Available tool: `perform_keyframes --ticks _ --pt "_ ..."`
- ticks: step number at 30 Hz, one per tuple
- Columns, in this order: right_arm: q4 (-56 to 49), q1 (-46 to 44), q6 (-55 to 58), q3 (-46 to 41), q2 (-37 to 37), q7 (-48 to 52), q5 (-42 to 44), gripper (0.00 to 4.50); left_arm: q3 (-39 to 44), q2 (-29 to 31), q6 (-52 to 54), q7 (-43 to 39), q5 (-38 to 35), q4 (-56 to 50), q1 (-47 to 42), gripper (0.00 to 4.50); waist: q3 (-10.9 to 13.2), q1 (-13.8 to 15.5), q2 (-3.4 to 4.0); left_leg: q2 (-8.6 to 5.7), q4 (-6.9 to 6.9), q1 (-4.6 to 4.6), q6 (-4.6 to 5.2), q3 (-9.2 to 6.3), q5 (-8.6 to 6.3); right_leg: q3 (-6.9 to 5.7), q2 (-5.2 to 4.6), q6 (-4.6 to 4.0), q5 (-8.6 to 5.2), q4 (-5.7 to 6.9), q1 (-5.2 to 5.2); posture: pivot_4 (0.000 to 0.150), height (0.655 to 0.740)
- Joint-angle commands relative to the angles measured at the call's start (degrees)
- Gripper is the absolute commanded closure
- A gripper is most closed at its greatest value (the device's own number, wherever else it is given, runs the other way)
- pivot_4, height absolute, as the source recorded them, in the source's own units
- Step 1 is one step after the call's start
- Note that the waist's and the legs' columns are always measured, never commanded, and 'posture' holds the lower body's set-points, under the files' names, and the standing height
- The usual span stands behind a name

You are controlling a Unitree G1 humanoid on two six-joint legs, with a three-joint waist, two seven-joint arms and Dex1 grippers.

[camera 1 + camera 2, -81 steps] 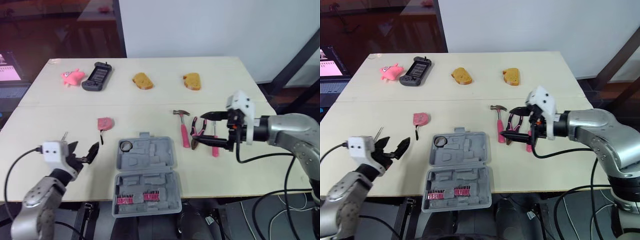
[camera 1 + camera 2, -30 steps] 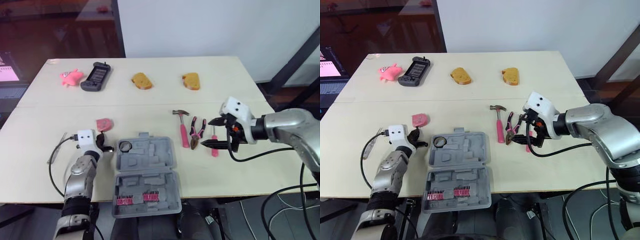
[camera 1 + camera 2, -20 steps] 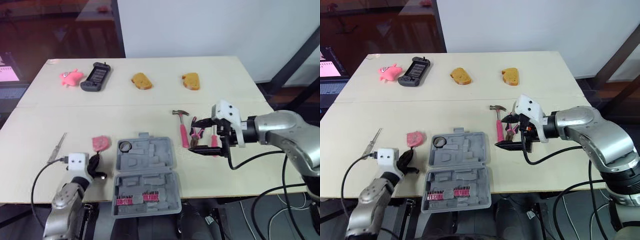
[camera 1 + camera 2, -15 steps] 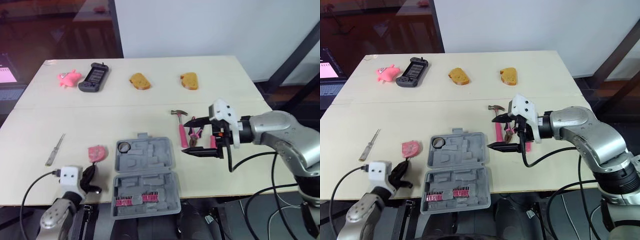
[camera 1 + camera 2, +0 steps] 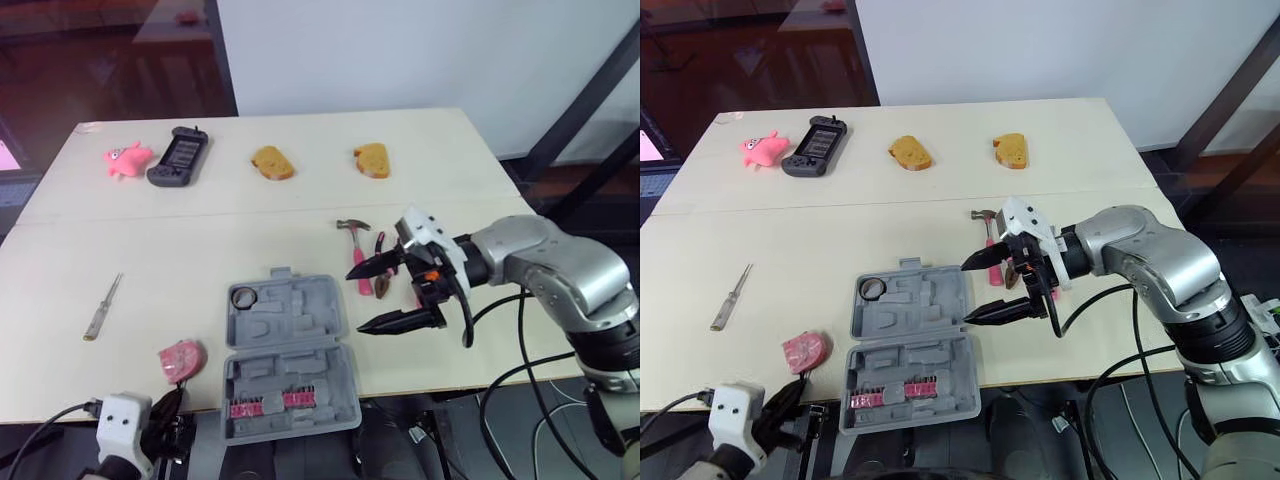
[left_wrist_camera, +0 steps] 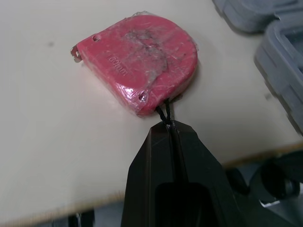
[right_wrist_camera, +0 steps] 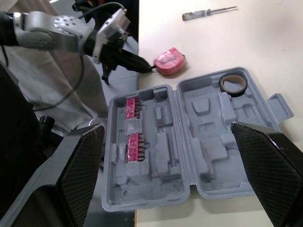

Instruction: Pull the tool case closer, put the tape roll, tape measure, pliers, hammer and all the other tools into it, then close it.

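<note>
A cream table [image 5: 200, 250], seamed across its middle, carries a scatter of goods. Along the far side lie a pink pig toy [image 5: 118, 159], a black handheld console [image 5: 177, 156] and two bread slices [image 5: 271, 162] [image 5: 371, 160]. Nearer, a grey tool case [image 5: 289, 352] lies open and flat at the front edge, with a pink tape measure [image 5: 180, 360] near it on the left (close to the table's lip). A screwdriver [image 5: 103, 307] rests well apart toward the left edge. A pink-handled hammer [image 5: 354, 245] and pliers [image 5: 381, 244] lie right of the case.
</note>
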Motion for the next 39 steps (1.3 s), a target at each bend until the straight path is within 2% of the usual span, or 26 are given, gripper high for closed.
perform_keyframes --ticks 1,6,10,11,12,13,17,19,20,26,30,39 --pt "-0.2 -0.8 -1.2 -0.3 0.5 0.9 -0.5 0.0 -0.4 -0.1 0.8 -0.4 0.3 -0.7 2.5 4.48 0.0 0.0 0.0 0.0 0.0 0.0 0.0 0.0 0.0 0.0 0.0 -0.01 0.01 0.0 -0.04 0.15 0.7238" --pt "0.4 -0.6 -1.8 0.1 1.2 1.0 -1.5 0.0 0.2 0.6 0.6 -0.1 1.1 -1.5 2.8 4.48 0.0 -0.1 -0.03 0.0 0.01 -0.02 -0.06 0.07 -0.04 0.08 -0.01 -0.04 0.02 0.0 -0.11 0.15 0.7238" --pt "0.5 -0.6 -2.1 0.0 1.4 1.1 -2.2 0.0 2.9 0.6 0.5 -0.8 -2.2 -1.7 2.1 4.48 0.0 0.0 -0.04 0.0 0.0 -0.04 -0.05 0.07 -0.05 0.08 0.01 -0.04 0.03 0.01 -0.15 0.15 0.7238" --pt "0.6 -0.6 -2.1 0.0 1.5 1.2 -2.3 0.0 3.7 0.8 0.1 -1.6 -3.2 -1.7 2.1 3.92 0.0 0.0 -0.05 0.0 0.0 -0.04 -0.05 0.07 -0.05 0.08 0.01 -0.04 0.03 0.01 -0.16 0.15 0.7238" --pt "0.5 -0.5 -2.0 -0.1 1.4 1.3 -2.3 0.0 4.4 1.2 -0.9 -3.4 -4.5 -1.8 2.8 3.69 0.0 0.0 -0.06 0.0 0.01 -0.05 -0.05 0.07 -0.05 0.08 0.01 -0.04 0.03 0.01 -0.17 0.15 0.7238" --pt "0.4 -0.5 -2.0 -0.1 1.4 1.4 -2.4 0.0 4.9 1.5 -1.4 -4.7 -5.3 -1.9 3.2 3.23 0.0 0.0 -0.14 0.0 0.01 -0.06 -0.05 0.07 -0.05 0.08 0.01 -0.04 0.03 0.01 -0.18 0.15 0.7238" --pt "-0.5 0.1 -1.7 -0.8 0.1 2.3 -2.0 0.0 9.3 4.6 -5.4 -15.2 -11.8 -1.3 6.1 1.21 0.1 0.0 -0.22 0.01 0.01 -0.09 -0.06 0.08 -0.05 0.08 0.0 -0.04 0.03 0.01 -0.24 0.15 0.7238" --pt "-0.6 0.1 -1.8 -1.0 -0.2 2.4 -2.0 0.0 11.3 6.9 -7.4 -19.2 -12.7 0.7 5.3 0.23 0.1 0.1 -0.22 0.01 0.01 -0.1 -0.06 0.1 -0.05 0.08 -0.02 -0.05 0.03 0.0 -0.26 0.15 0.7238" --pt "-0.8 0.0 -1.7 -1.1 -0.2 2.4 -1.9 0.0 12.1 8.8 -8.9 -21.9 -12.5 1.8 4.5 0.04 0.1 0.2 -0.24 0.01 0.01 -0.1 -0.06 0.1 -0.06 0.08 -0.02 -0.06 0.04 0.0 -0.27 0.15 0.7238" --pt "-2.0 -0.1 -1.4 -1.6 -0.3 2.8 -0.7 0.0 11.8 18.9 -14.0 -33.2 -9.8 7.2 -1.8 0.04 0.1 0.1 -0.25 0.01 0.0 -0.11 -0.07 0.16 -0.06 0.09 -0.05 -0.13 0.08 -0.02 -0.25 0.15 0.7238" --pt "-4.2 0.1 -0.5 -2.7 0.0 1.2 0.4 0.0 9.0 26.7 -14.6 -40.7 -8.3 15.6 -12.0 0.04 0.1 0.2 -0.24 0.05 -0.08 -0.17 -0.07 0.18 -0.05 0.09 0.03 -0.12 0.09 0.07 -0.29 0.15 0.7238" --pt "-7.9 4.2 0.3 -4.9 -1.2 -3.3 0.2 0.0 0.5 30.0 -18.1 -46.1 -2.4 30.6 -29.1 0.04 0.1 0.2 -0.25 0.1 -0.14 -0.24 -0.05 0.19 -0.04 0.08 0.09 -0.07 0.11 0.2 -0.28 0.15 0.7238"
